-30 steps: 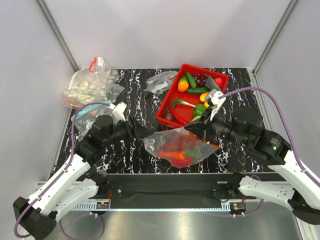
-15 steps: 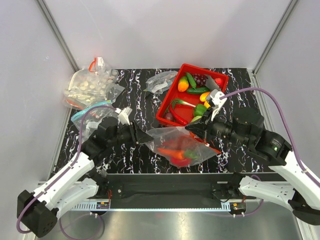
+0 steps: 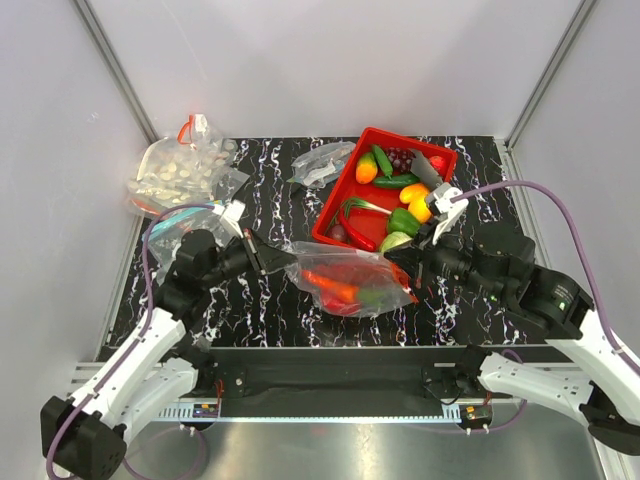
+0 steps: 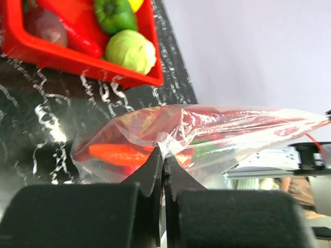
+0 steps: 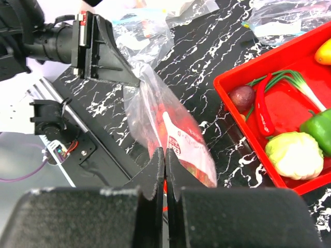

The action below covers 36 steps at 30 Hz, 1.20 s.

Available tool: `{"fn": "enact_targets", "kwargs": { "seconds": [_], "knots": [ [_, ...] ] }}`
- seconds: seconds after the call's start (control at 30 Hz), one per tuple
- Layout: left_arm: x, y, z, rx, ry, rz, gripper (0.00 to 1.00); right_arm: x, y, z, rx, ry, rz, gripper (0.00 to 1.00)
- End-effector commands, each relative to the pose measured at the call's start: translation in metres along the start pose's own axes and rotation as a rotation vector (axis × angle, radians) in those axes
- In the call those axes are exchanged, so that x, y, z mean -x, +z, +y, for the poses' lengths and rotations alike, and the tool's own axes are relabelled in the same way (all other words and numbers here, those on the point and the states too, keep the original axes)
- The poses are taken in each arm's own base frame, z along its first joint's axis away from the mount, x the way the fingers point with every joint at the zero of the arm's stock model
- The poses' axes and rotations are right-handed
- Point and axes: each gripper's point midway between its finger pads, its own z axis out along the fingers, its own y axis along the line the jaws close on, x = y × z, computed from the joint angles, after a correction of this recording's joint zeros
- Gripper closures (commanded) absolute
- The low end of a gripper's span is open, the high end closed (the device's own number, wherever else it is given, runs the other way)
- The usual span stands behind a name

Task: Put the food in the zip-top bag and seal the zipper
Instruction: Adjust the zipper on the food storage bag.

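The zip-top bag [image 3: 345, 280] hangs stretched between both grippers above the table's front middle. Inside it lies food: red pieces, an orange carrot [image 4: 116, 153] and a green bit. My left gripper [image 3: 272, 258] is shut on the bag's left end, which bunches at its tips [image 4: 164, 155]. My right gripper [image 3: 405, 265] is shut on the right end [image 5: 165, 152]. The zipper shows only as a short red-orange strip [image 3: 409, 291] by the right gripper. I cannot tell whether it is sealed. More food, such as a cabbage [image 4: 131, 50], lies in the red tray [image 3: 338, 190].
A bag of pale round pieces [image 3: 180, 170] and a clear bag with a teal-blue strip [image 3: 185, 225] lie at the back left. A small clear bag [image 3: 322, 163] rests left of the tray. The table's front edge runs just below the held bag.
My left gripper shut on the bag's left end. The bag now stretches between both grippers. The right gripper shifted slightly right.
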Motion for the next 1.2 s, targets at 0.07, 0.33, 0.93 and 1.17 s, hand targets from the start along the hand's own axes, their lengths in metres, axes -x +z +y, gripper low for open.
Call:
{"fn": "enact_targets", "kwargs": {
  "seconds": [0.07, 0.33, 0.93, 1.17],
  "knots": [
    [0.018, 0.0, 0.015, 0.051, 0.072, -0.046, 0.91, 0.021, -0.011, 0.012, 0.049, 0.021, -0.058, 1.0],
    [0.053, -0.01, -0.018, 0.096, 0.299, -0.089, 0.11, 0.031, 0.026, 0.001, -0.041, 0.091, -0.095, 1.0],
    [-0.003, -0.013, -0.068, -0.021, 0.579, -0.156, 0.09, 0.109, 0.084, -0.03, -0.29, 0.446, -0.396, 1.0],
    [0.001, -0.011, -0.077, -0.021, 0.636, -0.173, 0.07, 0.128, 0.123, -0.006, -0.28, 0.397, -0.373, 1.0]
  ]
}}
